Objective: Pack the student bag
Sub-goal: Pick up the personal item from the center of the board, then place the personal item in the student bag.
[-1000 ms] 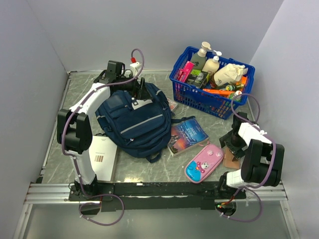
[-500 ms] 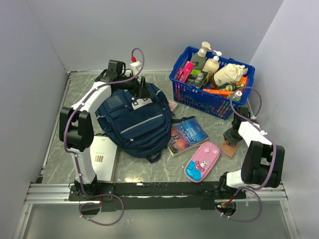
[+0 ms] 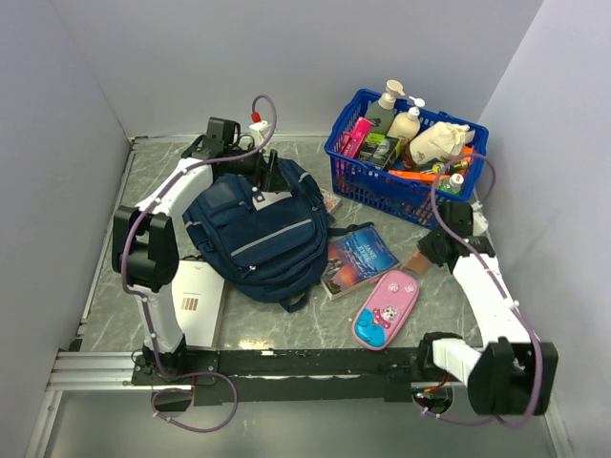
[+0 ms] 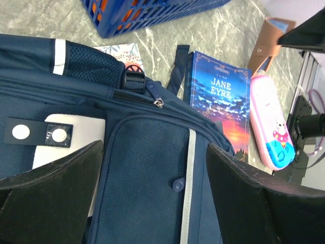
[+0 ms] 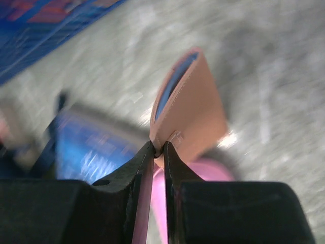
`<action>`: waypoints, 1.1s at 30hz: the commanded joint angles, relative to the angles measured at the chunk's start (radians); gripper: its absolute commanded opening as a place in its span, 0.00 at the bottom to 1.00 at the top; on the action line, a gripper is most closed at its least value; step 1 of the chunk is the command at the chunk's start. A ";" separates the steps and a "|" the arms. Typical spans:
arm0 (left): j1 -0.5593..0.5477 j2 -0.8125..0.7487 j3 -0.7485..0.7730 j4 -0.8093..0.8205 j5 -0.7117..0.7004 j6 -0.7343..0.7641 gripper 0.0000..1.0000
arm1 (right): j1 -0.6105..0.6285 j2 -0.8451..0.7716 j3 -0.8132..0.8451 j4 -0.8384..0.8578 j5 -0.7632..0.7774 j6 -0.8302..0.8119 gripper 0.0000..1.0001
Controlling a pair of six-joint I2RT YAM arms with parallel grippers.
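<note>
**A:** How many bags, and where?

**B:** One student bag (image 3: 258, 234), navy, lying front-up on the left-centre of the table (image 3: 286, 324). Its near corner overlaps one white booklet (image 3: 196, 301).

**A:** The left claw?

**B:** The left gripper (image 3: 270, 175) is over the bag's far end. In the wrist view its two fingers (image 4: 51, 193) stand wide apart with nothing between them, above the white patch (image 4: 76, 129) and a front pocket. I cannot tell if they touch the fabric.

**A:** And the right?

**B:** The right gripper (image 5: 158, 150) is pinched together on the edge of one tan wallet (image 5: 190, 112). From above, the wallet (image 3: 417, 260) sits just beside the far end of the pencil case. That wrist view is blurred, so I cannot tell if the wallet is off the table.

**A:** What else is loose?

**B:** One book (image 4: 223, 99), titled Jane Eyre, lies just to the right of the bag. One pink pencil case (image 3: 387, 310) is nearer the arms, beside the book. One small patterned card (image 4: 122, 53) peeks out from under the bag's edge.

**A:** Containers?

**B:** One blue basket (image 3: 372, 181) at the far right, full. I count two pump bottles (image 3: 387, 100) and one white pouch (image 3: 437, 141) in it; the rest is too jumbled to count
</note>
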 commanded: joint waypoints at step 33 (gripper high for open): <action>-0.325 -0.491 -0.580 0.002 -0.490 0.447 0.91 | 0.486 -0.099 0.137 0.358 -0.351 -0.014 0.12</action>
